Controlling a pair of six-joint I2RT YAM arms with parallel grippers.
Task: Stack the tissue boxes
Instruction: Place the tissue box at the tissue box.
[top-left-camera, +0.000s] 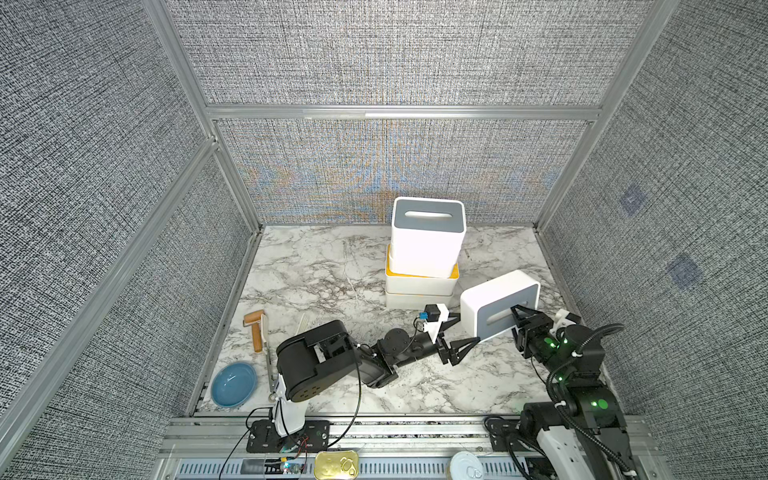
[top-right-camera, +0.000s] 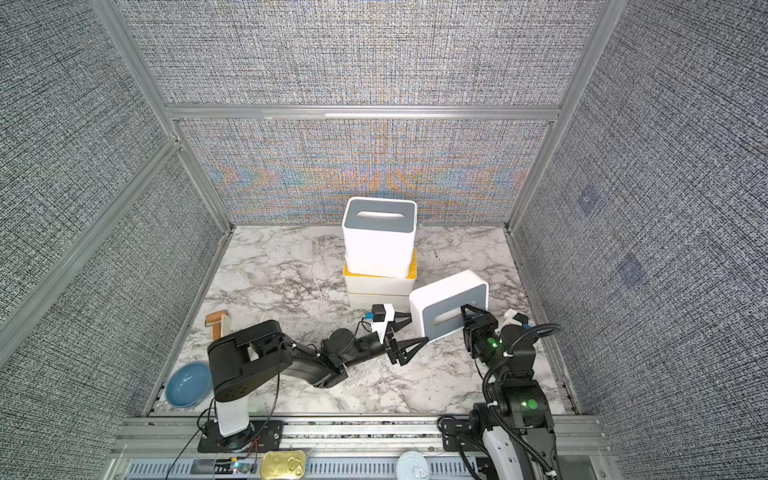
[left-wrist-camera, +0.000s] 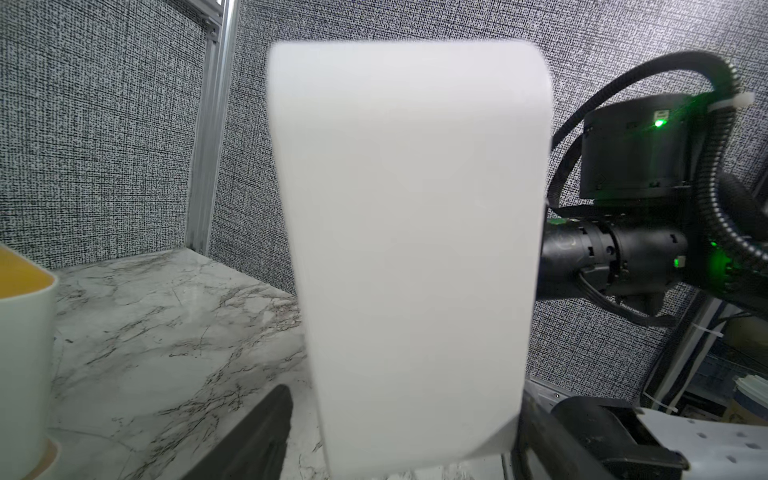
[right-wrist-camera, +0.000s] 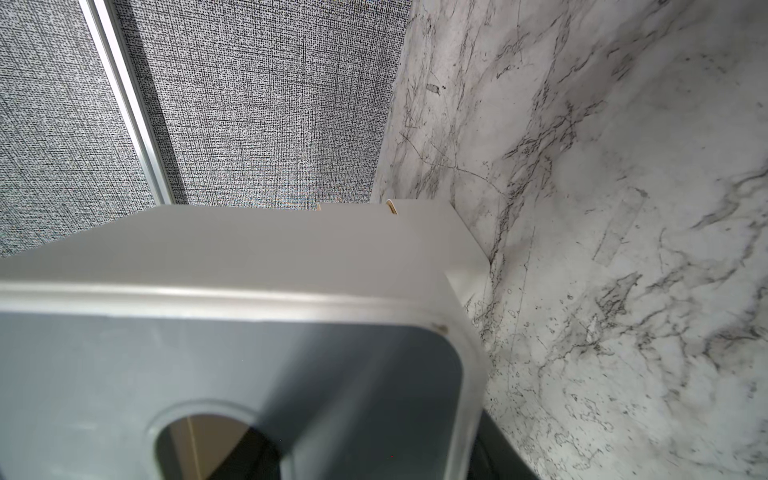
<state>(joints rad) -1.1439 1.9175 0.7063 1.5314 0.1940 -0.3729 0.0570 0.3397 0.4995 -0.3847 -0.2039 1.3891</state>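
Note:
Three tissue boxes are stacked at the back middle. A grey-lidded box (top-left-camera: 426, 245) (top-right-camera: 378, 249) sits on a yellow-lidded box (top-left-camera: 419, 282), which sits on a white box (top-left-camera: 411, 301). Another tissue box (top-left-camera: 498, 291) (top-right-camera: 449, 291) (left-wrist-camera: 407, 228) (right-wrist-camera: 228, 257) is tipped on its side to the stack's right, its grey lid facing the front. My right gripper (top-left-camera: 517, 322) (top-right-camera: 465, 318) (right-wrist-camera: 374, 457) is shut on that lid, one finger in the oval slot. My left gripper (top-left-camera: 468, 329) (top-right-camera: 418, 328) (left-wrist-camera: 405, 401) straddles the box's white end, open, with a gap at one finger.
A blue bowl (top-left-camera: 233, 384) and a wooden-handled tool (top-left-camera: 255, 328) lie at the front left of the marble table (top-left-camera: 324, 266). Two tins (top-left-camera: 336, 465) (top-left-camera: 465, 467) sit on the front rail. Grey fabric walls close in three sides.

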